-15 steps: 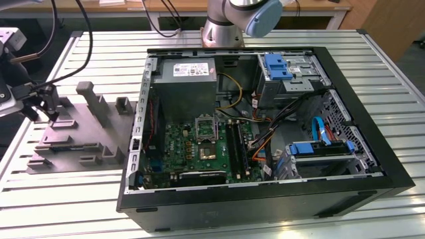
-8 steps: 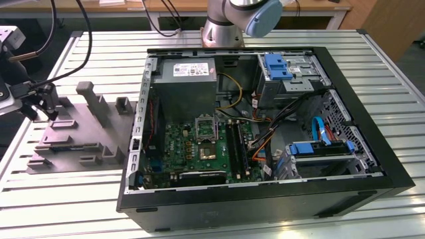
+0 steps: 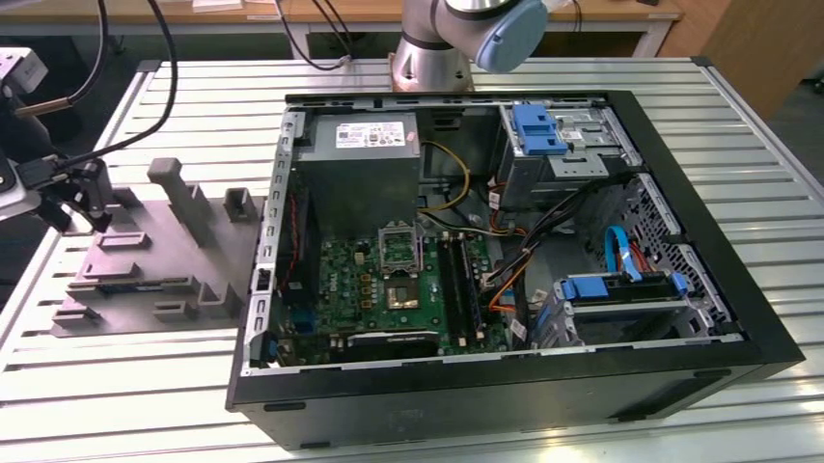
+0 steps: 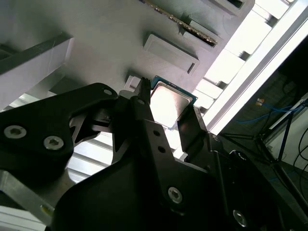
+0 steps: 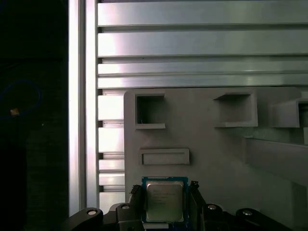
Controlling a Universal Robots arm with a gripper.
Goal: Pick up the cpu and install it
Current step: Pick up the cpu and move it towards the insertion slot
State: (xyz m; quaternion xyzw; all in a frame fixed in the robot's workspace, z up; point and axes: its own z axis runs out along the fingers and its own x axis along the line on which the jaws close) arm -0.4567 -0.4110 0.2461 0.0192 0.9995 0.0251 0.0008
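The cpu (image 5: 164, 200), a small square chip with a silvery top and a green rim, sits between my two dark fingers in both wrist views. It lies just over the grey holder plate (image 5: 211, 154). My gripper (image 5: 165, 195) is shut on the cpu (image 4: 168, 100), one finger against each side. In the exterior view my gripper (image 3: 81, 214) hangs over the far left part of the grey holder plate (image 3: 142, 280), well away from the open computer case (image 3: 515, 376). The green motherboard (image 3: 347, 280) lies inside the case with its metal-framed socket (image 3: 400, 246).
The holder plate carries upright grey posts (image 3: 180, 198) and several pockets (image 5: 149, 111). The slatted aluminium table (image 3: 116, 386) ends close by at the exterior view's left. Inside the case are a power supply (image 3: 367, 164), cables (image 3: 541, 241) and blue drive brackets (image 3: 618, 285). My arm's base (image 3: 431, 48) stands behind the case.
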